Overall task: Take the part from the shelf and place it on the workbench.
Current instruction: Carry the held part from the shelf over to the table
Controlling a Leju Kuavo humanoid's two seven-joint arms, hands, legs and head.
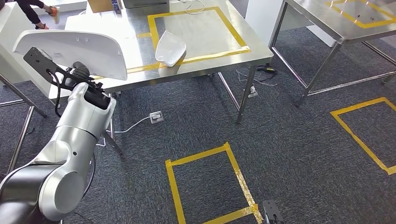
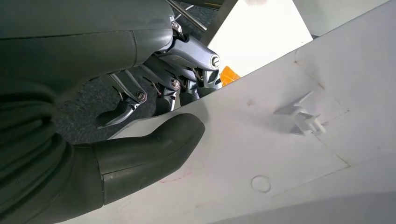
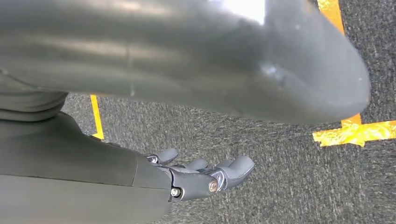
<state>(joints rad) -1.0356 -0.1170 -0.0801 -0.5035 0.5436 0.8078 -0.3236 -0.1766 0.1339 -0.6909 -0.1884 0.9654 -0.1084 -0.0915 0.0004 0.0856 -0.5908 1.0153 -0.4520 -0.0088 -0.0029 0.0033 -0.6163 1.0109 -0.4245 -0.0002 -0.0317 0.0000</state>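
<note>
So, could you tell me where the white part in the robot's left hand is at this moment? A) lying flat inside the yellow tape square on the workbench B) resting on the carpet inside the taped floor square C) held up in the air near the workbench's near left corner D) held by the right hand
C: the left hand grips the large white part in the air by the workbench corner, thumb pressed on its surface.

The white part [image 1: 74, 49] covers the near-left corner of the workbench [image 1: 210, 35] and most of the left hand [image 1: 77, 74]. In the left wrist view the part [image 2: 289, 154] runs off the frame. The right hand [image 3: 205, 175] has its thumb [image 3: 280, 70] blurred, hiding carpet behind.
</note>
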